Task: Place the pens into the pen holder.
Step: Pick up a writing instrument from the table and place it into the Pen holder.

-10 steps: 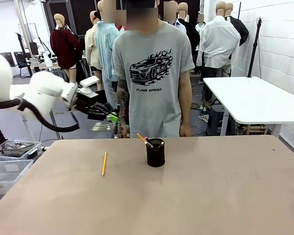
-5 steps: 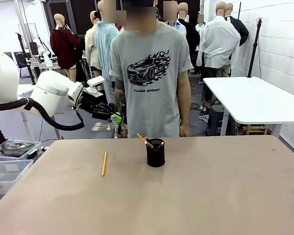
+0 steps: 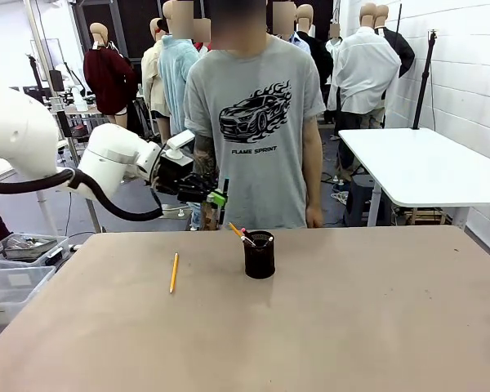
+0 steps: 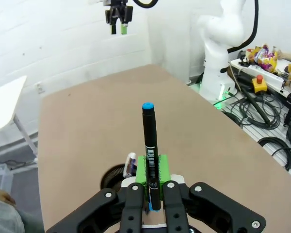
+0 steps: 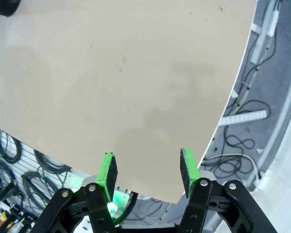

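Table (image 3: 351, 327): tan and broad, with person (image 3: 253, 139) at far edge.
Left gripper (image 3: 216, 198): hung above far edge, just left of pen holder (image 3: 260, 255); clenched on black pen (image 4: 149, 141), green pads (image 4: 161, 167) pressed to both sides of barrel.
Right gripper (image 5: 144, 167): jaws stood well apart, nothing between; hovered over table's edge.
Pen holder: stood upright near table's middle; held two sticks (image 3: 238, 233) leaning out toward picture left.
Yellow pencil (image 3: 174, 272): lay flat, well left of holder, long axis running near to far.
Black pen: long axis upright, crosswise to fingers, blue end up, other end below pads.
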{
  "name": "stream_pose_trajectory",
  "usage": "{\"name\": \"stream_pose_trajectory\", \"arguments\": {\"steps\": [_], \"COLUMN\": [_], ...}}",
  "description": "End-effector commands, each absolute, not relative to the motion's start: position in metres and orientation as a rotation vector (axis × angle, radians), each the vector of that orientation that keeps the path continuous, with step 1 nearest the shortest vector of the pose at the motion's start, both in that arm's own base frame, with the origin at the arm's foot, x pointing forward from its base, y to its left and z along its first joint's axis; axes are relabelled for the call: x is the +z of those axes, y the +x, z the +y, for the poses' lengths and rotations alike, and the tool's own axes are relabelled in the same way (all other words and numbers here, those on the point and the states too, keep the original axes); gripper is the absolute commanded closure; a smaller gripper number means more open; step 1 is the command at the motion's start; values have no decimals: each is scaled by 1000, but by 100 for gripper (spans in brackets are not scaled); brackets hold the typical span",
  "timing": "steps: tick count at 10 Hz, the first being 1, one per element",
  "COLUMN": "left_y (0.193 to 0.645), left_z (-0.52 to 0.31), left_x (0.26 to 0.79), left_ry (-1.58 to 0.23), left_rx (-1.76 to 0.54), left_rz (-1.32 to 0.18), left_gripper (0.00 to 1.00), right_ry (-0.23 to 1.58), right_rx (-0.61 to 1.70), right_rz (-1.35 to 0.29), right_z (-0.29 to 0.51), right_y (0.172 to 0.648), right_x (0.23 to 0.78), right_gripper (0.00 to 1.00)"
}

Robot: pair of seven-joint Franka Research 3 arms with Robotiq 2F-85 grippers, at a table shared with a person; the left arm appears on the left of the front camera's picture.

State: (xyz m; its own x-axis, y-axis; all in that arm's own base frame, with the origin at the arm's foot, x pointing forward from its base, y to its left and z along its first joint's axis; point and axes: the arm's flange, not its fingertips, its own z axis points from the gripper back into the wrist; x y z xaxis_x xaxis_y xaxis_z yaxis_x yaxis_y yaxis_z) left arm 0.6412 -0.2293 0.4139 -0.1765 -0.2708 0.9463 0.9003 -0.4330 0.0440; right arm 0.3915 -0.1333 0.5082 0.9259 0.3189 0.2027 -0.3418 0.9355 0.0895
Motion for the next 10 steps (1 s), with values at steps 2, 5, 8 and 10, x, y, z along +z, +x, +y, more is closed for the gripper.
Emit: {"name": "stream_pose_trajectory", "arguments": {"steps": [2,5,8,10], "left_y": [675,690,699,700], "left_z": [-252,-278,-302,-316], "left_x": [409,385,367,358], "left_ry": [-1232,-1278,-1329,-1371], "left_rx": [-1767,-1771,-1749,-1757], "left_rz": [-876,-865,-873,-837], "left_gripper": [100,100,100,100], "right_ry": [110,110,110,110], "right_rx": [340,340,340,340], "right_rz": [-191,-191,-191,-191], "right_z": [-133,-133,-133,-133], "right_y": [391,391,391,391], "right_x": [505,505,505,505], "right_gripper": [34,34,34,34]}}
